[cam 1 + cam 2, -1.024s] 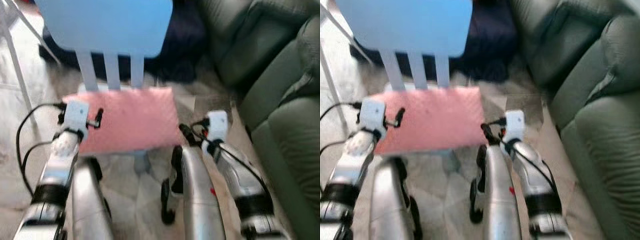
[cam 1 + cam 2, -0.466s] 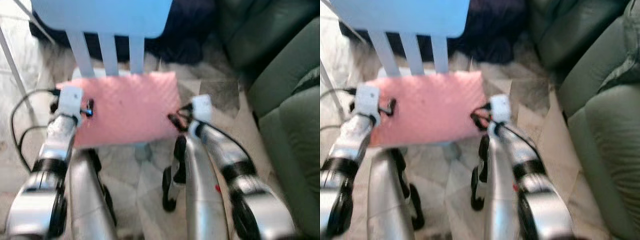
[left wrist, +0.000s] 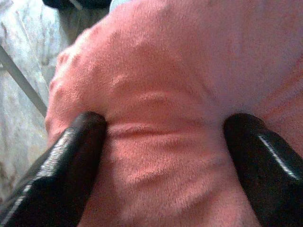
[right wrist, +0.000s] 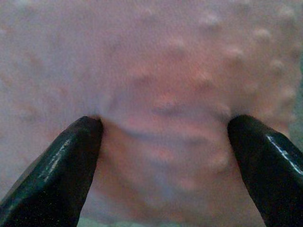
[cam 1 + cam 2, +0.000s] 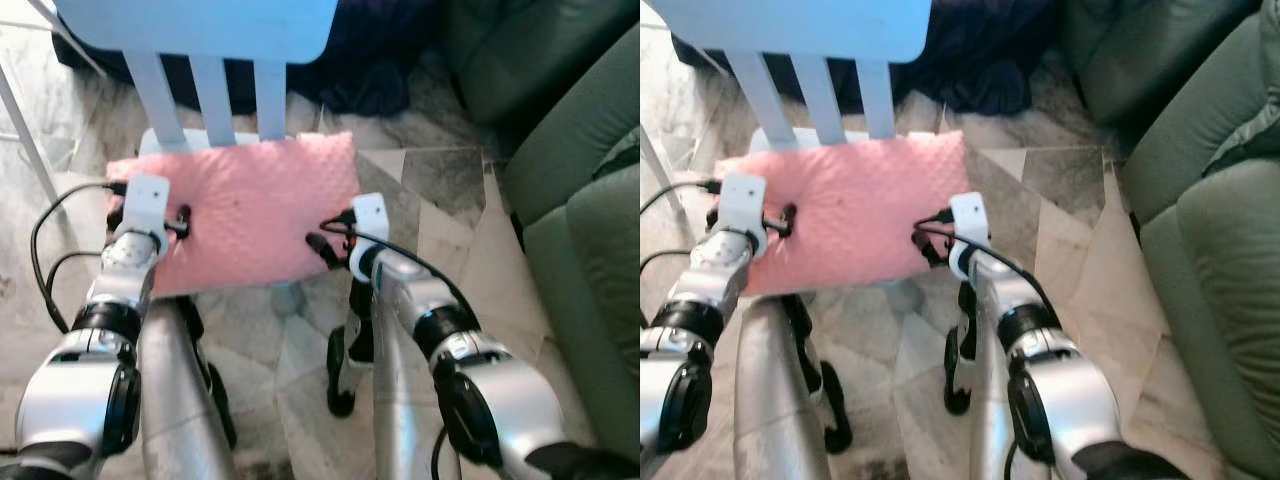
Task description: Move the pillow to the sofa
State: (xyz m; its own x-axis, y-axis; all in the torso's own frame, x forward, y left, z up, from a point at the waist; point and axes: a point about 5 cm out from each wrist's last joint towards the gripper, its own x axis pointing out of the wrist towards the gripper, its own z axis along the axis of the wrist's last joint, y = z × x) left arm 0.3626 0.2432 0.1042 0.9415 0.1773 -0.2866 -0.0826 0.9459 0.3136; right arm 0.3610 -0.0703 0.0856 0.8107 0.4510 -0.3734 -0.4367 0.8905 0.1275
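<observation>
A pink pillow lies flat on the seat of a light blue chair. My left gripper rests on the pillow's left side, and my right gripper presses against its right edge. In the left wrist view, the left gripper is open, and both black fingertips dent the pink fabric, which bulges between them. The right wrist view is much the same: the right gripper is open wide, its fingertips sunk into the dimpled pillow surface. The green sofa stands to the right.
A dark cloth lies on the marble floor behind the chair, near the sofa's corner. A thin metal leg slants at the far left. A strip of bare floor lies between chair and sofa.
The camera has shifted. My right gripper has moved left, from beside the pillow onto its right edge. My left gripper has stayed at the pillow's left side.
</observation>
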